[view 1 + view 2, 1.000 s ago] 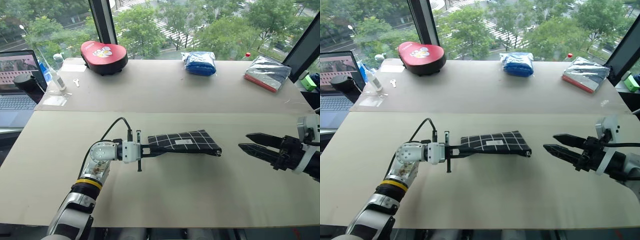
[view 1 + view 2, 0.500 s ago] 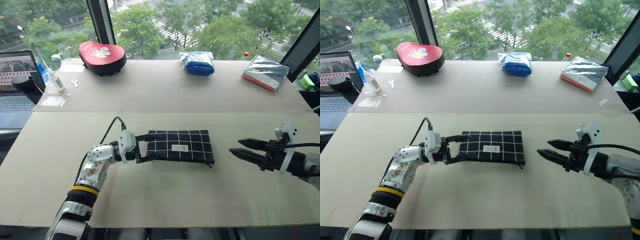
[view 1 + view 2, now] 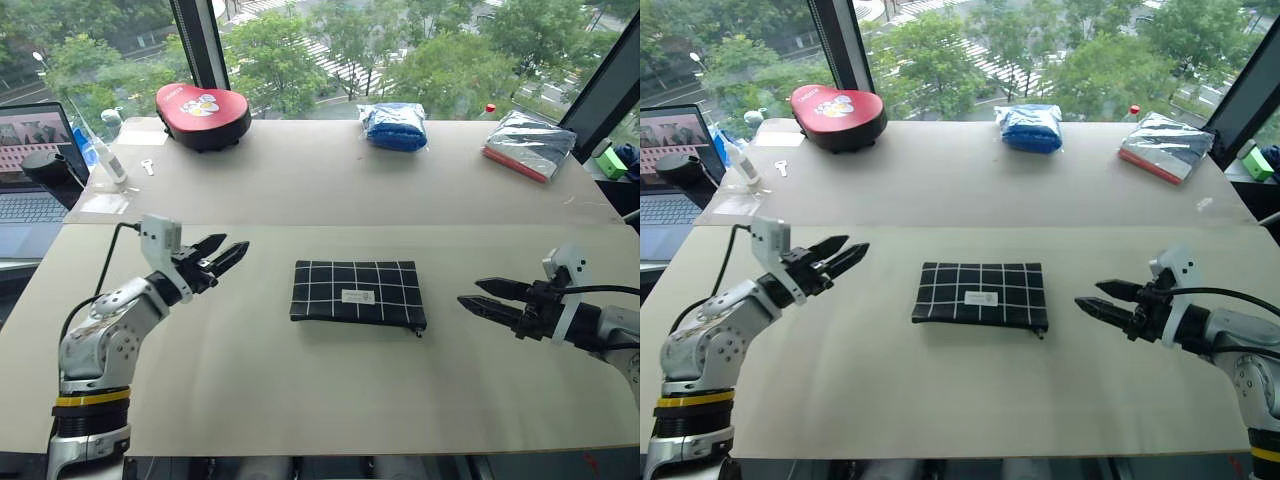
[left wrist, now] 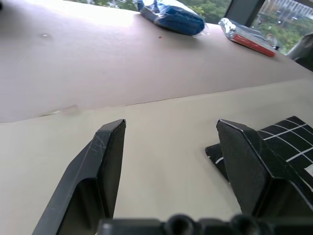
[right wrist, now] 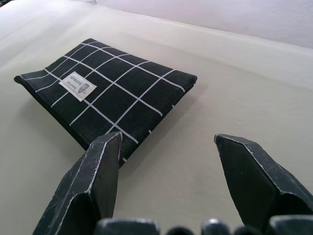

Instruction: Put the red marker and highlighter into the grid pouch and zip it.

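The grid pouch [image 3: 358, 293], black with white lines and a small white label, lies flat in the middle of the table, with nothing touching it. Its zipper pull sits at the near right corner. My left gripper [image 3: 233, 245] hovers open well to the left of the pouch, pointing toward it, with nothing between its fingers. In the left wrist view, the pouch's corner [image 4: 288, 147] shows beside that gripper's right finger. My right gripper [image 3: 470, 292] is open a short way to the right of the pouch [image 5: 107, 93], also pointing at it. The red marker and the highlighter are out of view.
On the far table stand a red padded case [image 3: 205, 100], a blue bag [image 3: 397, 125] and a silvery packet with a red edge [image 3: 533, 145]. A laptop [image 3: 30, 165] and a bottle [image 3: 105, 150] are at the far left. A seam runs between the two tables.
My left gripper let go of the pouch's left end, opened and drew back to the left. The pouch, lifted and tilted before, now lies flat. The right gripper stayed open, shifting only slightly.
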Controlling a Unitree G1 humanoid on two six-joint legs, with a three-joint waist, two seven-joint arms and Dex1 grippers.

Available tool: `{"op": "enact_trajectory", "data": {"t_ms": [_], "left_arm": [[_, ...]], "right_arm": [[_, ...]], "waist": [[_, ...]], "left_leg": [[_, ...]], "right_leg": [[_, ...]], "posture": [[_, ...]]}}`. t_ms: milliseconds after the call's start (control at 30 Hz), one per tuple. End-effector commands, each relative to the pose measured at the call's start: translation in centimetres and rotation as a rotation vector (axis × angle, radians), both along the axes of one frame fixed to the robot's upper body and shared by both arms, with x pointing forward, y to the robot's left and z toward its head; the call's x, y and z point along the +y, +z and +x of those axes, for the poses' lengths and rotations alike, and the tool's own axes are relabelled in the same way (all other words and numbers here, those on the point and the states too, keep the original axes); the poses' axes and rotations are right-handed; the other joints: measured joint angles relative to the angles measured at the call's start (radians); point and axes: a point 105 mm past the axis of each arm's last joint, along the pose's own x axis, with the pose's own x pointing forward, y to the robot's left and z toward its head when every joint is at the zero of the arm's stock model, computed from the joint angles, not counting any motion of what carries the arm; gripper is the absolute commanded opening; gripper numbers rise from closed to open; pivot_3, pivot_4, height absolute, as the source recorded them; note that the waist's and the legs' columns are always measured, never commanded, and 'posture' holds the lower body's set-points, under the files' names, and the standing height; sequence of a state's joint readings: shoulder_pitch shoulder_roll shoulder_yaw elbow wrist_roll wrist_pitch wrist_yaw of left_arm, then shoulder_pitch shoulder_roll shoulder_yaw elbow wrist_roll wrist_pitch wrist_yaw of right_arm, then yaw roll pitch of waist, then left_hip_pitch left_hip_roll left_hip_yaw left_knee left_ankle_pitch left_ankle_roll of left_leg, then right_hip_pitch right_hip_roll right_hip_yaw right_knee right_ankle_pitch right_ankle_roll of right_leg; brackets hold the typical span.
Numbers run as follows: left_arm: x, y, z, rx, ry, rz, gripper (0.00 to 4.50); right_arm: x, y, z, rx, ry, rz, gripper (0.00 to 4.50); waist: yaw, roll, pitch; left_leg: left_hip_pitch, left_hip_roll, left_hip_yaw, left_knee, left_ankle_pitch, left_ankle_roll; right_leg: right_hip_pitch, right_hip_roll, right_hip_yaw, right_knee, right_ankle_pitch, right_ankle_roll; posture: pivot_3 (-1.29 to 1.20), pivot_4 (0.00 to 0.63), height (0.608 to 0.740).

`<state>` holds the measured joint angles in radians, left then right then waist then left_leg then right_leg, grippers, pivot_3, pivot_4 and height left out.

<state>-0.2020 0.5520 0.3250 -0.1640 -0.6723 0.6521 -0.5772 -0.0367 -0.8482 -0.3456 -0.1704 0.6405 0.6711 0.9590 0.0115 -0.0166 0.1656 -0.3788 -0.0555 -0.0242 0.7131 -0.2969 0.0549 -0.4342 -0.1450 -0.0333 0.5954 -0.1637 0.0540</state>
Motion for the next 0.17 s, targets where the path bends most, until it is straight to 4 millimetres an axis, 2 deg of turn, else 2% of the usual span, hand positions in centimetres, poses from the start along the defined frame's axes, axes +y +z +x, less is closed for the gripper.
{"op": "enact_trajectory", "data": {"t_ms": [33,167], "left_arm": [[1.8,1.0,-1.1,-0.021,0.048,-0.004,3.18],[2.8,0.4,-2.0,-0.005,0.056,0.009,3.18]], "right_arm": [[-1.1,1.1,0.1,-0.048,-0.017,-0.024,3.41],[-1.7,1.3,0.5,-0.053,-0.039,-0.031,3.41]], "waist": [[0.001,0.000,0.000],[0.001,0.000,0.000]], "left_leg": [[0.000,0.000,0.000,0.000,0.000,0.000],[0.000,0.000,0.000,0.000,0.000,0.000]], "right_leg": [[0.000,0.000,0.000,0.000,0.000,0.000],[0.000,0.000,0.000,0.000,0.000,0.000]], "posture": [[0.00,0.150,0.740],[0.00,0.150,0.740]]}}
